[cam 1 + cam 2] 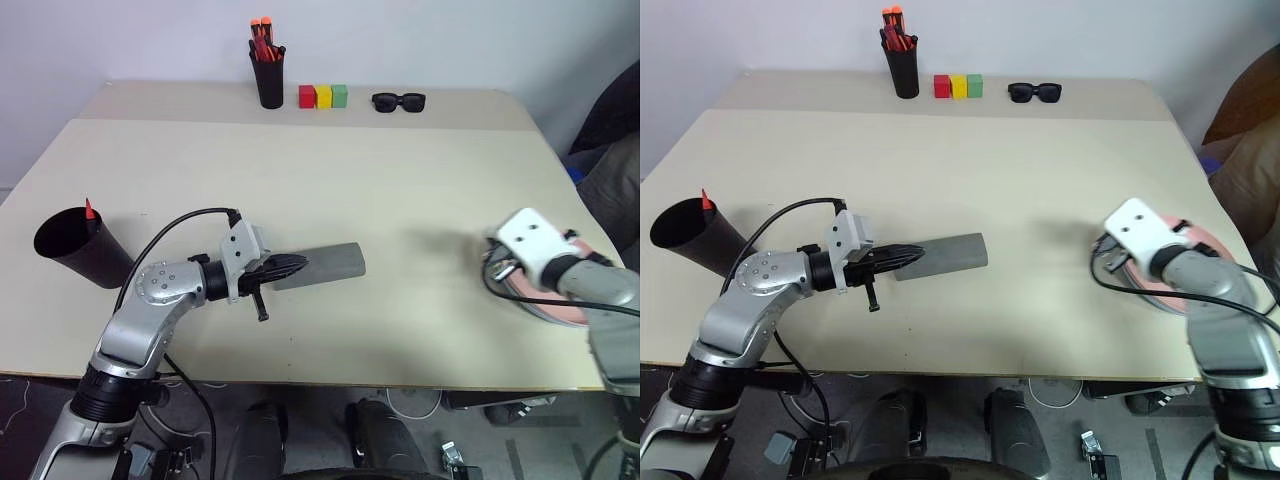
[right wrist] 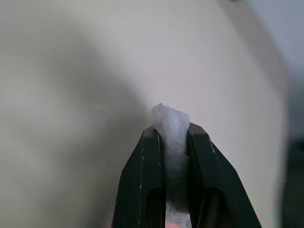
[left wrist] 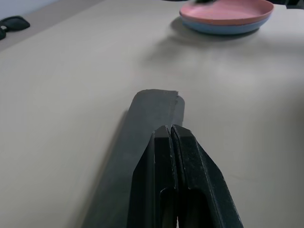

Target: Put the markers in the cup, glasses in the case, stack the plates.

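Observation:
The grey case (image 1: 330, 265) lies closed in the middle of the table. My left gripper (image 3: 170, 128) is shut, its fingers pressed together over the case's near end with nothing between them. At the right edge the salmon pink plate (image 3: 226, 9) rests on the light blue plate (image 3: 223, 27). My right gripper (image 2: 171, 128) hovers over them, shut on a small white fluffy wad (image 2: 170, 121). The black cup (image 1: 75, 245) stands upright at the left, and a red marker tip (image 1: 88, 208) pokes out of its mouth. The glasses are at the back.
At the back stand a black pen holder (image 1: 268, 75) with orange-capped pens, three coloured blocks (image 1: 323, 96) and black sunglasses (image 1: 399, 102). The table's front edge (image 1: 300, 380) runs close under both arms. Dark cloth (image 1: 610, 130) hangs beyond the right side.

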Tool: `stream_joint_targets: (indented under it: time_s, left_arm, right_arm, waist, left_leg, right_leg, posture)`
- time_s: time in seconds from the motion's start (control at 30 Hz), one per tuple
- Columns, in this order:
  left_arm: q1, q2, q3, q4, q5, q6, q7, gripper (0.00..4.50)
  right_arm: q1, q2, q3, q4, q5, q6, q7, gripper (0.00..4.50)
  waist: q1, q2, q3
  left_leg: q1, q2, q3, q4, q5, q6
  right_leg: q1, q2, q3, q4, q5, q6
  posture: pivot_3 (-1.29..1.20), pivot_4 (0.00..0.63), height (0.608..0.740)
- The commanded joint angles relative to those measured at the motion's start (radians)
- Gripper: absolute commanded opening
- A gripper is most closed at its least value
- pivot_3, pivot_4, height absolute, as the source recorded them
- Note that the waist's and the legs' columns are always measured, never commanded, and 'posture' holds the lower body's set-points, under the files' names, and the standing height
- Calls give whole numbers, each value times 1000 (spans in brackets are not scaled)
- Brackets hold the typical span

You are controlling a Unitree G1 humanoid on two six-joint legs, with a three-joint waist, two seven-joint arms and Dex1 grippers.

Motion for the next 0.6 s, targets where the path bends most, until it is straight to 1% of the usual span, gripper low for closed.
stream_joint_targets:
  time_s: [0.03,0.07,0.1,0.27,0.33,0.47,0.6]
  left_arm:
    - [-38,-14,-13,13,2,-32,-15,0]
    - [-41,-17,-16,19,4,-36,-17,0]
    - [-45,-20,-19,26,7,-39,-18,0]
    - [-36,-25,13,29,-3,-25,15,0]
    - [-20,-20,38,19,1,-24,47,0]
    - [12,-17,103,4,33,-29,152,0]
    - [73,-4,172,-30,71,-28,246,0]
  right_arm:
    - [33,-41,-81,2,-16,45,-12,500]
    - [41,-47,-82,8,-20,39,-14,1002]
    - [42,-51,-82,16,-21,33,-17,1317]
    - [9,-78,-46,39,-30,-32,-13,3829]
    - [-5,-92,-41,57,-14,-67,7,3829]
    - [-84,-90,-39,125,45,-126,46,3829]
    - [-166,-10,-32,141,192,-215,128,3829]
  waist:
    - [-1,0,0]
    - [-2,0,0]
    - [-4,0,0]
    - [-9,2,-1]
    - [-7,2,-1]
    - [-7,2,-1]
    - [-8,1,-1]
  left_leg:
    - [0,0,0,0,0,0]
    - [0,0,0,0,0,0]
    - [0,0,0,0,0,0]
    - [1,0,0,0,0,0]
    - [1,0,0,0,0,0]
    - [1,0,0,0,0,0]
    - [1,1,0,-1,0,0]
  right_leg:
    - [0,0,0,0,0,0]
    - [0,0,0,0,0,0]
    - [0,0,0,0,0,0]
    - [0,1,1,0,0,0]
    - [0,1,1,0,0,0]
    - [0,0,1,0,0,0]
    - [0,1,1,0,0,0]
  posture:
    - [0,150,722]
    - [0,150,722]
    - [0,150,722]
    - [0,150,722]
    - [0,150,722]
    - [0,150,722]
    - [0,150,722]
